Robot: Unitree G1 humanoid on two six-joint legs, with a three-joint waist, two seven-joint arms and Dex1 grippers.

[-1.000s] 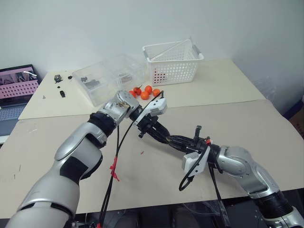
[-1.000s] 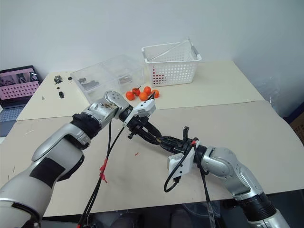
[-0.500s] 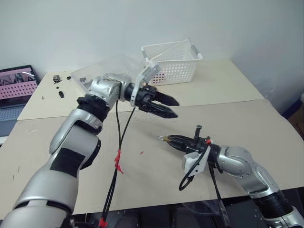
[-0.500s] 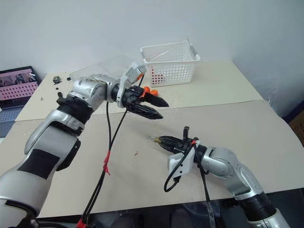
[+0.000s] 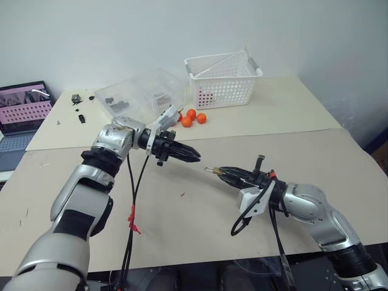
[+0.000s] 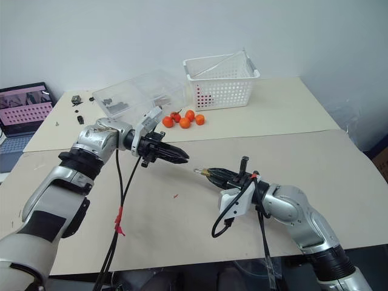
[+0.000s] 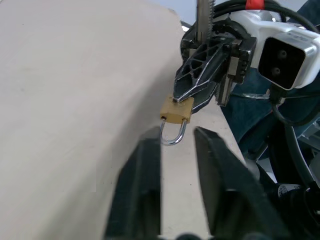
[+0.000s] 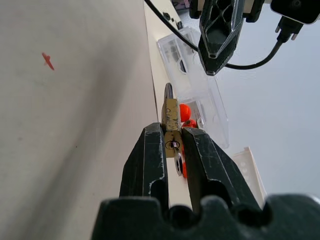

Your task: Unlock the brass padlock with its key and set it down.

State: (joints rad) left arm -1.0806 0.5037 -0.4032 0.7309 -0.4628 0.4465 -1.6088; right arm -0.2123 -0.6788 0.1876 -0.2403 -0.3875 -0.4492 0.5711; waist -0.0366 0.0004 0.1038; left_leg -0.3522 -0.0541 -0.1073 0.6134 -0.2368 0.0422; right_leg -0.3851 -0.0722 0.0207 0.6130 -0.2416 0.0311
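Observation:
My right gripper (image 5: 219, 172) is shut on the brass padlock (image 5: 211, 171) and holds it level above the table. The lock's silver shackle (image 7: 173, 135) points at my left gripper (image 5: 195, 159). The gold body (image 8: 171, 116) sits between the right fingers, and the small silvery key (image 8: 178, 162) hangs at its keyhole end. My left gripper is partly open and holds nothing. Its tips hover a short gap from the shackle, aimed at it from the left.
Several orange fruits (image 5: 191, 117) lie behind the grippers, in front of a white basket (image 5: 223, 79) and a clear plastic box (image 5: 142, 94). A laptop (image 5: 21, 109) stands at the far left. Black cables with red tape (image 5: 133, 215) hang under my left arm.
My left gripper left the right gripper's tips, swung up and back with its fingers spread wide, then came down again and partly closed. The right gripper and padlock rose slightly.

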